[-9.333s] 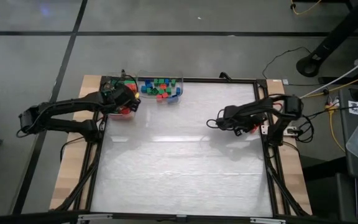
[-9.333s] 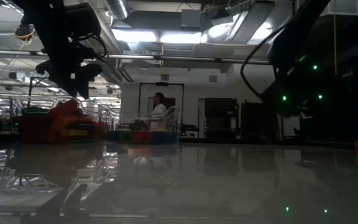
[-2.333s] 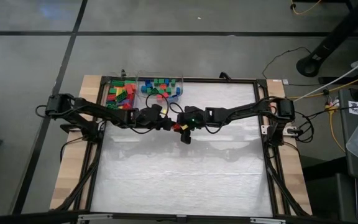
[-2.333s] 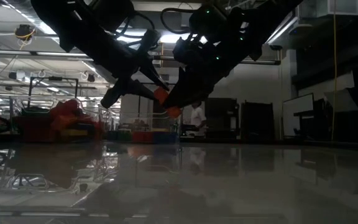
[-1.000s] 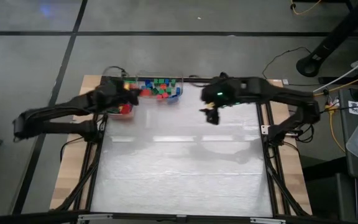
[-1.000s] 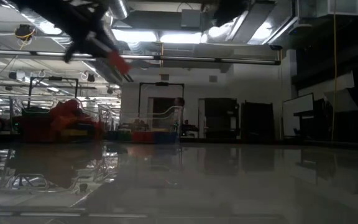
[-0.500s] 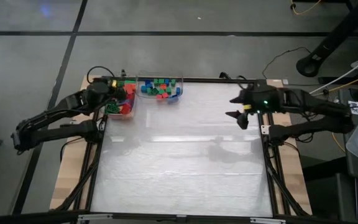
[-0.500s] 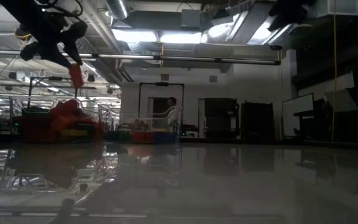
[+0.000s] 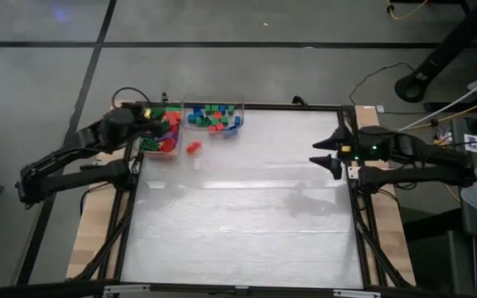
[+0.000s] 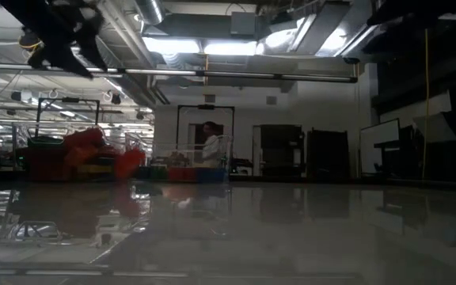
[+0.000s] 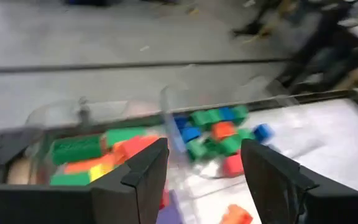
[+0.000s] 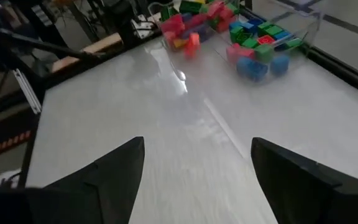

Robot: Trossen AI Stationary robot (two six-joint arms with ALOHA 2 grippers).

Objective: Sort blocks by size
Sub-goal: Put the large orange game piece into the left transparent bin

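Plainly the left hand [image 9: 150, 113] is the one that matters: it hovers over the clear bin of longer bricks [image 9: 161, 132] at the far left corner of the bench [image 9: 247, 215], and its own wrist view shows the two dark fingers [image 11: 143, 177] standing apart with nothing between them. Just beyond that bin, toward the middle of the bench, a single red-orange brick [image 9: 193, 148] lies outside both containers; in the low view it shows as a reddish blur [image 10: 127, 164] close to the bench top, and whether it has settled or is tumbling cannot be told, nor can its long axis be read. It lies near the corner where the bin of longer bricks meets the neighbouring clear bin of small square bricks [image 9: 214, 117], a little out from both on the open surface. From the left hand the stray piece lies down and toward the bench's middle, a short reach away; from the right hand [image 9: 326, 152], which hangs with fingers spread wide by the right edge of the frame, it is well apart, across most of the bench's width. My judgement is that the brick has missed its bin, and that recovering it falls to the left arm as the nearer one, though its orientation would need a clearer look before any grasp.
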